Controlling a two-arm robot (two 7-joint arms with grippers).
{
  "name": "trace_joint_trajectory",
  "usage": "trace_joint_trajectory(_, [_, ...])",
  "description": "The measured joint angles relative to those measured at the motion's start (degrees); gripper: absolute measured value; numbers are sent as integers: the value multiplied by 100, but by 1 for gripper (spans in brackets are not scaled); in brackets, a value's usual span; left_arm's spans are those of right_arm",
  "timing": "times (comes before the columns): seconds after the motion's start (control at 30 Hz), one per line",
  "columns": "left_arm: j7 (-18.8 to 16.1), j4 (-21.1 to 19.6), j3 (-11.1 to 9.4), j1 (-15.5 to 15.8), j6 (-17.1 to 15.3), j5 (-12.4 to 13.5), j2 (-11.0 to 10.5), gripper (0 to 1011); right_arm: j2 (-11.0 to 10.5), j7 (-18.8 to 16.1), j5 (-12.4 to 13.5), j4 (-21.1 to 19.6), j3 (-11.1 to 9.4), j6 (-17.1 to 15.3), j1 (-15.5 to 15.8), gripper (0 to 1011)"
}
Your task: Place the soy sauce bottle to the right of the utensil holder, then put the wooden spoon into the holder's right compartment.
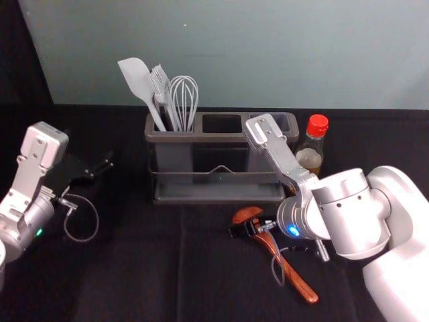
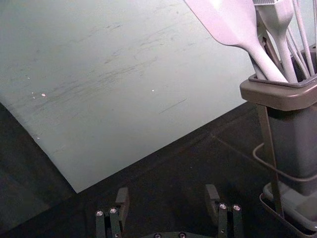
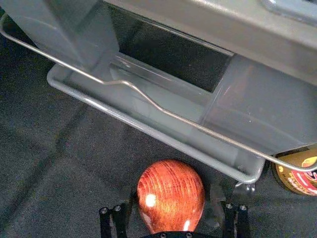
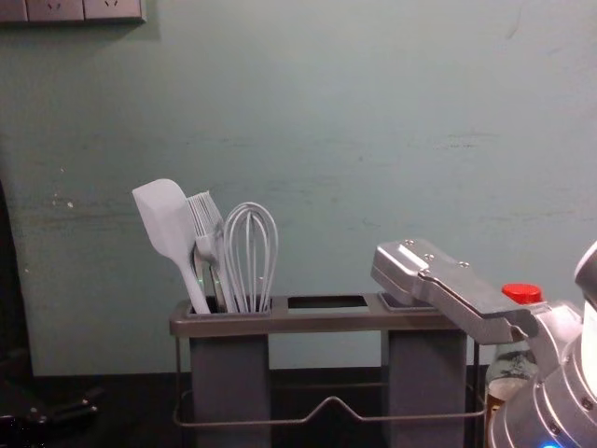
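The dark-covered table (image 1: 134,275) carries everything, and the right arm (image 1: 412,231) reaches in over its right side. Along the far edge stands the utensil holder (image 1: 194,137), its right compartment (image 4: 424,387) at the end towards the table's far right corner. The soy sauce bottle (image 1: 310,159) is upright just beside that end, so the first placing looks done. The wooden spoon (image 1: 291,275) lies flat in front of the holder, its long axis slanting: bowl (image 1: 244,213) towards the holder, handle tip towards the table's near right corner. The right hand (image 3: 173,195) is at the bowl end, open, with its fingers apart on either side of the bowl; I cannot tell whether they touch it. The left hand (image 2: 167,194) is parked off the holder's left end, open and empty. The right is clearly nearer and should close here, lift, then turn that long axis upright before moving over the right compartment. Room is tightest between bowl and holder front, and a swinging handle could knock the bottle.
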State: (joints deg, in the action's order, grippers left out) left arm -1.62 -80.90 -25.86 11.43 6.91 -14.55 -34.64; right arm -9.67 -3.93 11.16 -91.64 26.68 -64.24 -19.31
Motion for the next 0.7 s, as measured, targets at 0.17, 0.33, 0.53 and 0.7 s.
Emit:
trace_joint_trajectory(0.17, [0,0,0,0,0,0,0,1005,17,-67,-41,41,-24,25,-9,1003])
trace_joint_trajectory(0.33, [0,0,0,0,0,0,0,1005,22,-152,-85,62,-42,69,-17,938])
trace_joint_trajectory(0.53, [0,0,0,0,0,0,0,1005,43,-202,-135,56,-77,83,-8,836])
trace_joint_trajectory(0.7, [0,0,0,0,0,0,0,1005,26,-288,-171,-15,-99,58,22,835])
